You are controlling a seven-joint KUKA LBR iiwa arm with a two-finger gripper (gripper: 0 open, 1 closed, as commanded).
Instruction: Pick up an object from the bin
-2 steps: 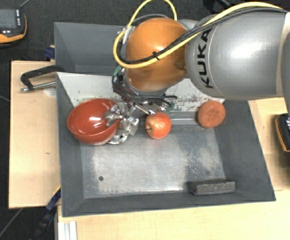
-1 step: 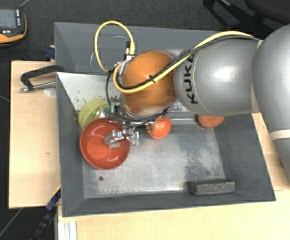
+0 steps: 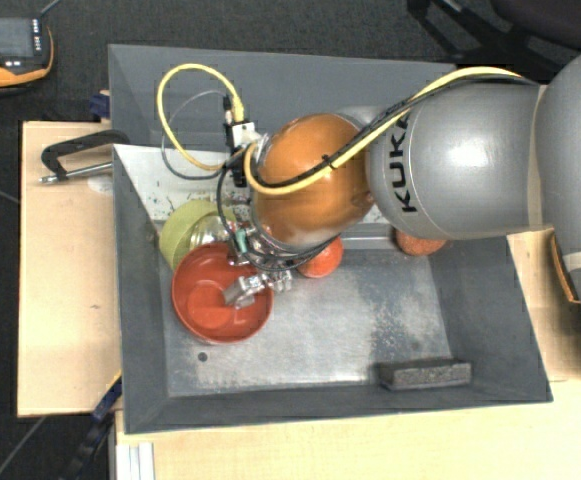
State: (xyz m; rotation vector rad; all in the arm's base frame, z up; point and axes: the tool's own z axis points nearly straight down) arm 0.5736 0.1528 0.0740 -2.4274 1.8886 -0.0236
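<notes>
My gripper (image 3: pixel 247 288) hangs inside the red bowl (image 3: pixel 208 306) at the left of the bin (image 3: pixel 370 323), close to the bowl's right rim, so the hollow lies to its left. I cannot tell whether it is released or clenched.

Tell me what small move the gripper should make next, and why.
Probably a short, straight descent of the gripper toward the red bowl. It sits over the bowl's upper right part, so the rim is the nearest thing to take. A yellow-green cup crowds in just behind and an orange round thing lies to the right, so a sideways shift may bump them.
</notes>
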